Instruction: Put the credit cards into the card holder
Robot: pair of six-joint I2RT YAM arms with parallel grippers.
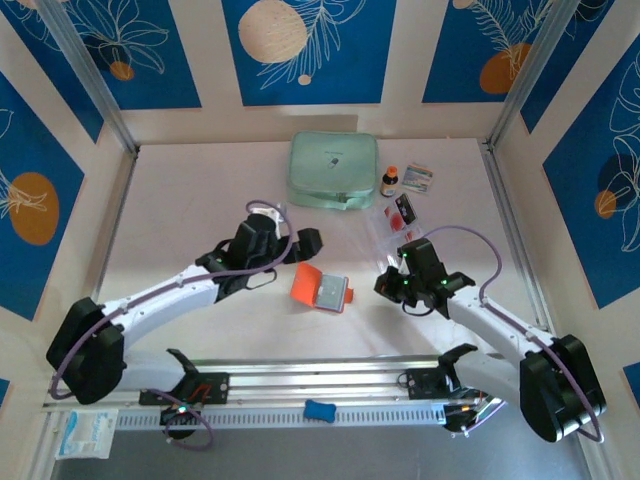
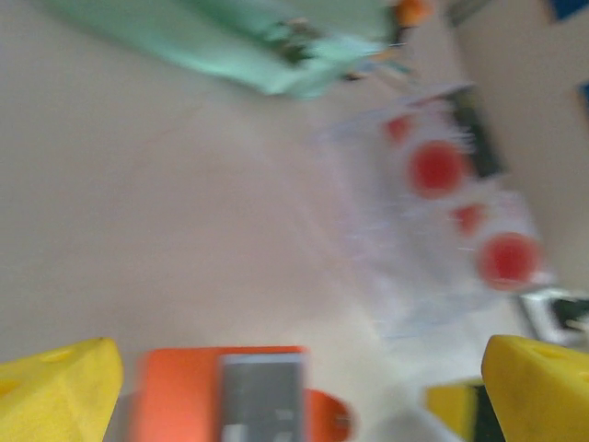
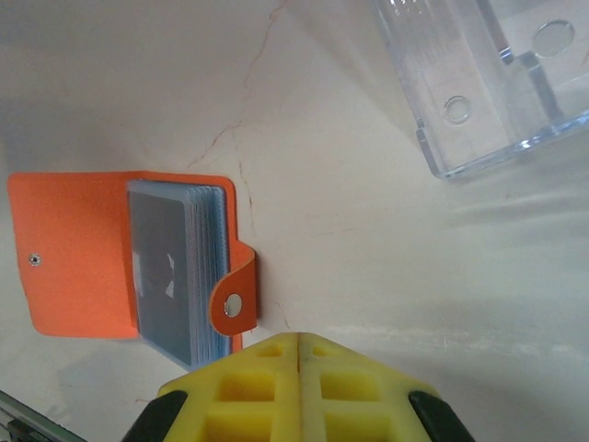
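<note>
The orange card holder (image 1: pixel 320 287) lies open on the table between the two arms, its grey sleeves facing up. In the right wrist view the card holder (image 3: pixel 83 258) has a dark card (image 3: pixel 164 262) with pale marks in its top sleeve and its snap tab (image 3: pixel 235 304) curls up. My right gripper (image 3: pixel 299 345) is shut on nothing, its tips just right of the tab. My left gripper (image 2: pixel 299 396) is open above the card holder (image 2: pixel 184 396), holding nothing. Credit cards (image 2: pixel 434 168) with big red dots lie in the clear tray (image 2: pixel 396 276).
The clear tray (image 1: pixel 400 222) stands behind the right gripper (image 1: pixel 385 286). A mint-green zip case (image 1: pixel 333 170), a small bottle (image 1: pixel 390 181) and a printed packet (image 1: pixel 418 178) sit at the back. A blue object (image 1: pixel 320 409) rests on the front rail.
</note>
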